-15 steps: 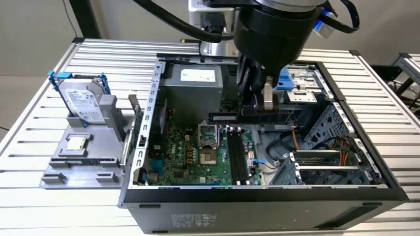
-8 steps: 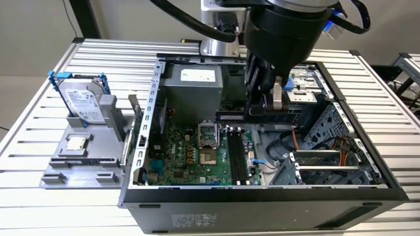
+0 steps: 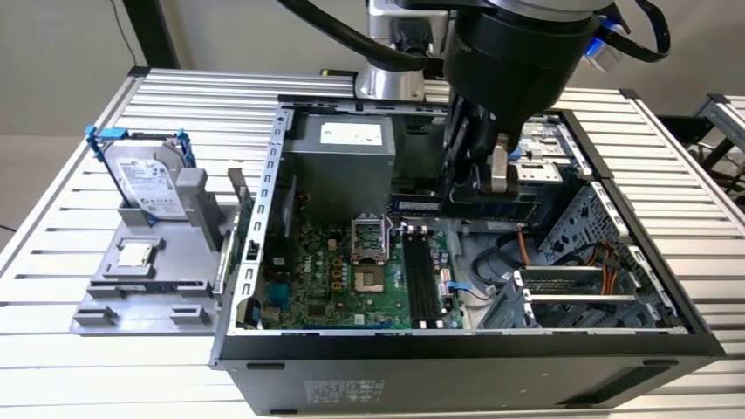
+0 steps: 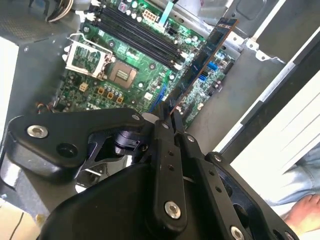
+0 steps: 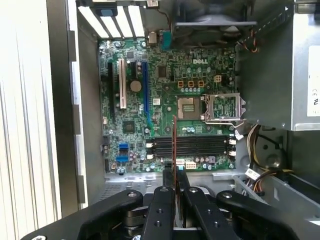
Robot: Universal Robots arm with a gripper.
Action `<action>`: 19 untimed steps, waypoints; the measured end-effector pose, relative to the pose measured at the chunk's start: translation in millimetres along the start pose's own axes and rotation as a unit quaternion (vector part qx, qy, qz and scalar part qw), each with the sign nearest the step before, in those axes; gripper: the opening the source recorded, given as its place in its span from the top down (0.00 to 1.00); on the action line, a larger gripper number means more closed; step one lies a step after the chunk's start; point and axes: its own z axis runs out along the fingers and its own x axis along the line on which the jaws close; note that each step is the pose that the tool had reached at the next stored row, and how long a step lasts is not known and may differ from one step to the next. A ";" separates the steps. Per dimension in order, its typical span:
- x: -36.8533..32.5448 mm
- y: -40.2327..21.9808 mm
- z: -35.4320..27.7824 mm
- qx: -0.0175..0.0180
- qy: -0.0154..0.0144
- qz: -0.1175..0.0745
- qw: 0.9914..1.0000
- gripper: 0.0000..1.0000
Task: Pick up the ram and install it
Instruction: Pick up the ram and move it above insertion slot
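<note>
Pinching the ram (image 4: 201,59) around its middle, the hand (image 4: 168,118) hangs above the motherboard (image 5: 165,95).

upright hard drive (image 3: 149,179) in grey stand (image 3: 138,301)

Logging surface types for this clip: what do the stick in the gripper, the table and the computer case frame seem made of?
The stick, clamped in the gripper: dark matte circuit board with a brownish edge. The table: likely aluminium, by its pale ribbed slats and soft sheen. The case frame: probably bare sheet steel, dull grey with punched holes.
</note>
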 end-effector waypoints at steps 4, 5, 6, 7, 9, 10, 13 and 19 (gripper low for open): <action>-1.1 -3.4 0.0 0.000 0.000 0.012 1.000 1.00; -1.3 -4.6 0.0 0.000 0.000 0.014 1.000 1.00; -1.6 -6.0 0.0 0.000 0.000 0.016 1.000 1.00; -1.9 -7.3 -0.1 0.000 0.000 0.018 1.000 1.00; -2.4 -10.2 -0.1 0.000 0.000 0.021 1.000 1.00; -2.6 -11.7 -0.1 0.000 0.000 0.022 1.000 1.00; -2.8 -14.6 -0.2 0.000 0.000 0.022 1.000 1.00; -3.2 -19.9 -0.3 0.000 0.000 0.021 1.000 1.00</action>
